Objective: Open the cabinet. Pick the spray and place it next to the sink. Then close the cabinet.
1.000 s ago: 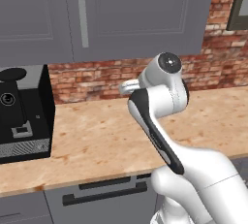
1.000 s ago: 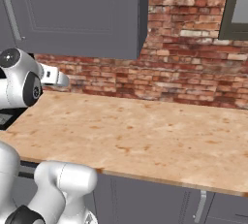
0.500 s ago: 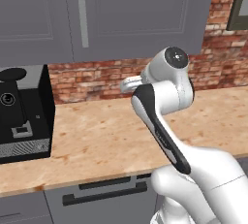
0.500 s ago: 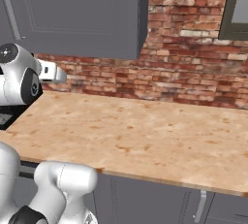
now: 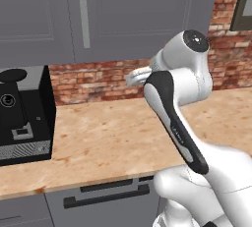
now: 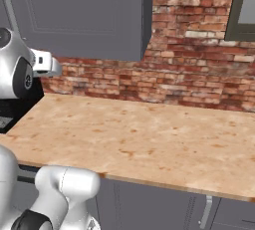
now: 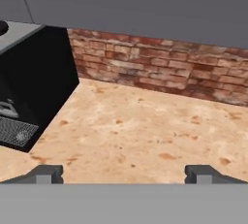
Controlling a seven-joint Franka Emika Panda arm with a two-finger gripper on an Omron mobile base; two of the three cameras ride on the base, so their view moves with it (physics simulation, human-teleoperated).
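One cabinet (image 5: 128, 14) shut; gripper (image 7: 123, 173) wide open, empty.

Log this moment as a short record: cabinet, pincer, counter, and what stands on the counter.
cabinet: door shut, its vertical silver bar handle untouched
pincer: open, holding nothing, hovering above the counter and facing the brick wall
counter: wooden top, bare in front of the pincer
on counter: black coffee machine at the left end, against the wall
task stage: the cabinet is not yet opened
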